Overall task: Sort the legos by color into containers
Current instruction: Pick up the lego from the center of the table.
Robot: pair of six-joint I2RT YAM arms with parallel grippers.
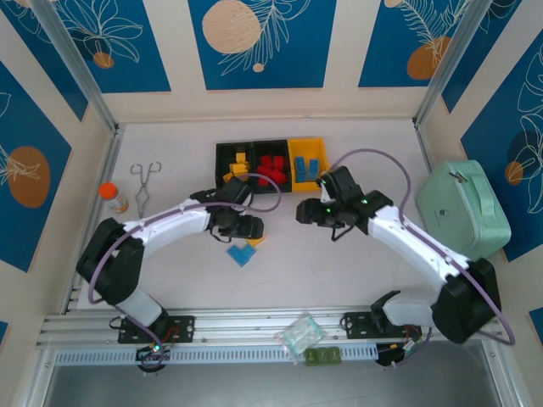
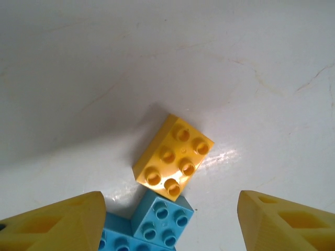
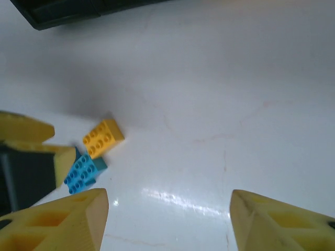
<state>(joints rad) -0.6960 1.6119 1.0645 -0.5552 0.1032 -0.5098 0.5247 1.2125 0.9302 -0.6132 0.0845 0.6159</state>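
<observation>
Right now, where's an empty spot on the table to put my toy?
Bare table: between the yellow bin and mint-green case, and between the blue bricks and right arm. Crowded: at the left gripper, where a yellow brick sits by the blue bricks.

Both arms reach inward; left gripper (image 2: 170, 209) and right gripper (image 3: 168, 204) are partly open, apparently empty.

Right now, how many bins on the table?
3, joined in a row at the far side: left black bin holds yellow legos, middle black bin red legos, yellow bin at right blue legos.
</observation>
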